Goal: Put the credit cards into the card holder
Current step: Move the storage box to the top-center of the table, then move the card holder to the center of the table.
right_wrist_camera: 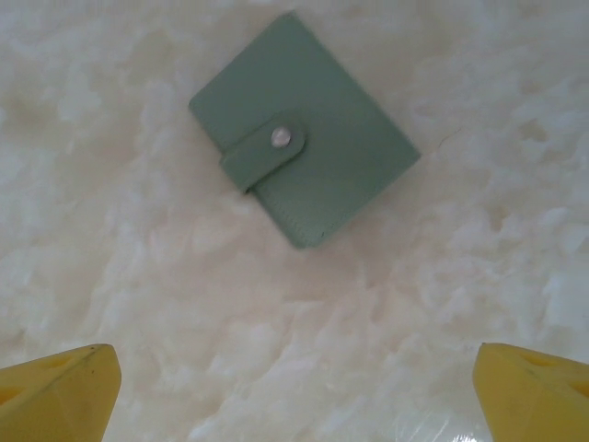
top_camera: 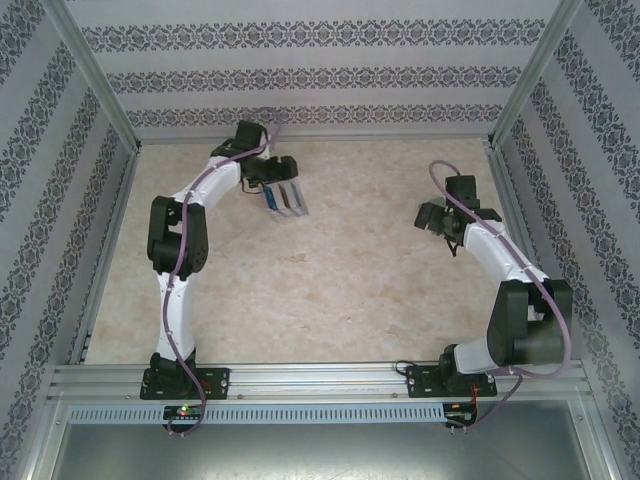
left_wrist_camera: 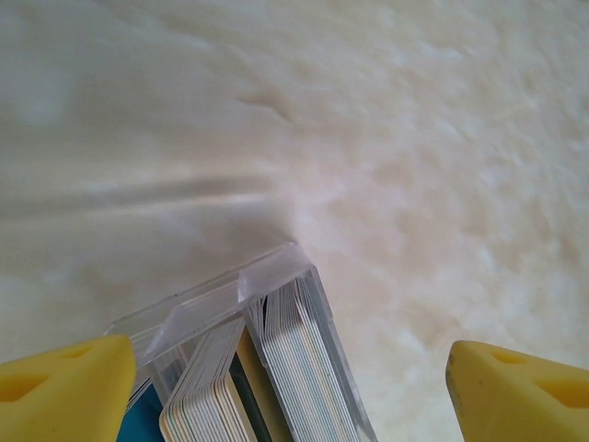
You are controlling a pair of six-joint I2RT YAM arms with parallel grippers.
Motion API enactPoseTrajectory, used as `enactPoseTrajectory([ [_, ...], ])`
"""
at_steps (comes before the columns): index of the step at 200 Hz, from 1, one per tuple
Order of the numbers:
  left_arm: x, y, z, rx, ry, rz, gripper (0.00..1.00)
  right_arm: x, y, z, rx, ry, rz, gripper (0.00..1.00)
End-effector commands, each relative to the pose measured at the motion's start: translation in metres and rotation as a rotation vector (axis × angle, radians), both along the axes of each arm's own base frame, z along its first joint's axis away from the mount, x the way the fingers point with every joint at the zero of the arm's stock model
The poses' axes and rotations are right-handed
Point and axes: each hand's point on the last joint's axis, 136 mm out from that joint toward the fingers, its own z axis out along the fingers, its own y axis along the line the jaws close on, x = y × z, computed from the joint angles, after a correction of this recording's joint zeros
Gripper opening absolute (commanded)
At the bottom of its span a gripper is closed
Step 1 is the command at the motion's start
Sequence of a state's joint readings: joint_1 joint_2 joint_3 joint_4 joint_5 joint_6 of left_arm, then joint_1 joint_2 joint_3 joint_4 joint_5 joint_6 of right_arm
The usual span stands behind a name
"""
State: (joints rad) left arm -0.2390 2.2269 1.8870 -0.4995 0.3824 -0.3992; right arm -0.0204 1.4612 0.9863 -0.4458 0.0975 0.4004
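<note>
nearest, the two arm bases (top_camera: 180, 380) sit bolted at the near edge of the beige marbled counter (top_camera: 330, 290). further in on the right side, the right pincer (right_wrist_camera: 294, 391) hangs spread wide. its yellow fingertips (right_wrist_camera: 60, 391) show at the lower corners of the wrist view, pinching nothing. the card holder (right_wrist_camera: 304, 161) lies flat on the counter ahead of that pincer, well clear of both fingertips. it is closed, turned diagonally, its tab snapped down with the round button facing up. farthest, toward the far left, the left pincer (left_wrist_camera: 285, 387) is spread too, over a clear plastic tray (left_wrist_camera: 230, 299). the credit cards (left_wrist_camera: 293, 354) stand on edge in that tray, packed in rows, closer to the fingertip on the view's left side. whether that fingertip touches the tray i cannot tell.
</note>
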Motion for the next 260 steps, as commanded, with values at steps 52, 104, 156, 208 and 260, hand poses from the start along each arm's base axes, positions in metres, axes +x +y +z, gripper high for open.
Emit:
enactPoseTrajectory([
  [52, -0.057, -0.093, 0.07, -0.055, -0.057, -0.258, 0.88, 0.055, -0.025, -0.016, -0.065, 0.192, 0.085, 0.93],
  [104, -0.096, -0.058, 0.149, 0.019, -0.201, -0.218, 0.9, 0.079, -0.043, -0.052, -0.045, 0.298, 0.118, 0.97],
  [156, -0.168, 0.003, 0.162, 0.122, -0.247, -0.112, 0.95, 0.082, -0.019, -0.086, 0.095, 0.376, 0.288, 0.9],
  [208, -0.238, 0.04, 0.155, 0.161, -0.245, -0.113, 1.0, 0.062, 0.053, -0.088, 0.126, 0.41, 0.547, 0.69],
  [260, -0.279, 0.045, 0.12, 0.11, -0.12, -0.117, 1.0, -0.001, 0.173, -0.066, 0.005, 0.406, 0.984, 0.67],
])
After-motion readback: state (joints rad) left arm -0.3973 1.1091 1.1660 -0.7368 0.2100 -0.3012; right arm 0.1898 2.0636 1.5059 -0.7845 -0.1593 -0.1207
